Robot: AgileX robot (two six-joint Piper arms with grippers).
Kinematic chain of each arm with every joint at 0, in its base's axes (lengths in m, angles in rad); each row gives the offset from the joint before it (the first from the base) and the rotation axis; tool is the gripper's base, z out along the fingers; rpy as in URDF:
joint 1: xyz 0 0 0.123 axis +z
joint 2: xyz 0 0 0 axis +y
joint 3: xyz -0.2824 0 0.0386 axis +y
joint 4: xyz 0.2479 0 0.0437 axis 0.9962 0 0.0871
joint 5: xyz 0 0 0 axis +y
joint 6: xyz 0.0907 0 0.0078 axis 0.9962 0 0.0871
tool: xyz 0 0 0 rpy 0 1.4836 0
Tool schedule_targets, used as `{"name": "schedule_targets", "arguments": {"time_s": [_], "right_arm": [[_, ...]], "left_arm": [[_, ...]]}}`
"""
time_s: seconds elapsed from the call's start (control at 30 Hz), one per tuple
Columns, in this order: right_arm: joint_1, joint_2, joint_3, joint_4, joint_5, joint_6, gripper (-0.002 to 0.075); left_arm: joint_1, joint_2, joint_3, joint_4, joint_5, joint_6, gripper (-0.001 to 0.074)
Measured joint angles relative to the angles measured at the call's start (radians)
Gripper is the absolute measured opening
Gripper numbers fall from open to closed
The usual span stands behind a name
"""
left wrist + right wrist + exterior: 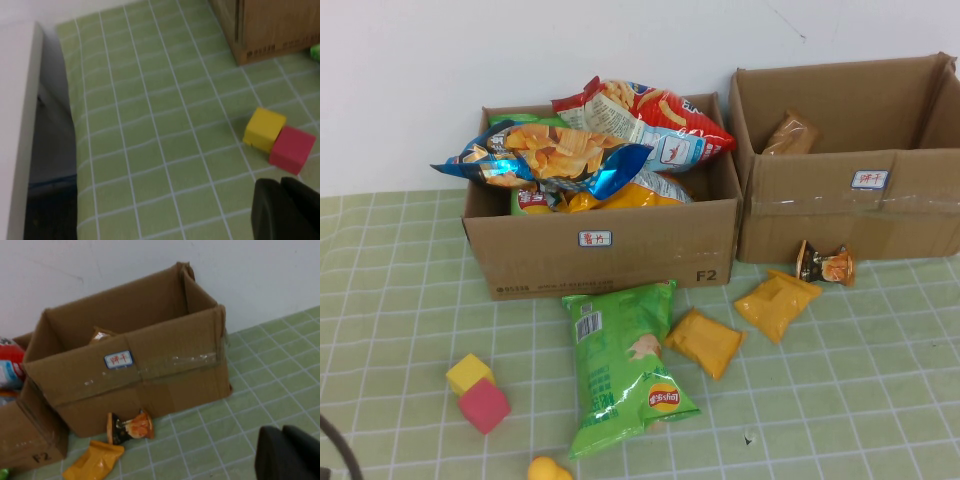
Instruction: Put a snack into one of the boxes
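Observation:
A green chip bag [625, 365] lies flat on the checked cloth in front of the left box [605, 250], which is heaped with chip bags [590, 145]. Two orange packets [705, 342] [776, 302] and a small dark-and-orange packet [825, 265] lie by the right box [850, 215], which holds a brown packet [790, 135]. In the right wrist view I see the right box [150, 370], the small packet [131, 427] and an orange packet [94, 460]. My left gripper [281, 184] is shut and empty, near the cubes. My right gripper [283, 431] is shut and empty, over the cloth right of the right box.
A yellow cube [469, 373] and a pink cube [485, 405] sit at the front left, also seen in the left wrist view [264, 129] [292, 149]. A yellow object [548, 469] lies at the front edge. The table's left edge [70, 150] drops off.

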Motion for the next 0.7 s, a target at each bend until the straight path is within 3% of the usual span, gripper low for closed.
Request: {"name": "schedule_targets", "arguments": {"time_s": [0.13,0.27,0.47,0.7], "right_arm": [[0.004,0.143,0.000,0.005,-0.074,-0.044,-0.0002],[0.066,0.321,-0.002,-0.027,-0.232,-0.053,-0.0002],[0.195,0.663,-0.006,-0.300,-0.572,-0.058,-0.0001],[0.227,1.085,-0.069,-0.338,-0.952,-0.064,0.0028]], "left_arm": [[0.000,0.038,0.027,0.002,-0.029,0.002,-0.0003],[0.000,0.050,0.057,0.009,-0.071,0.002,-0.0003],[0.000,0.050,0.067,0.018,-0.125,0.002,-0.0003],[0.000,0.050,0.073,0.019,-0.138,0.002,-0.0002]]}}
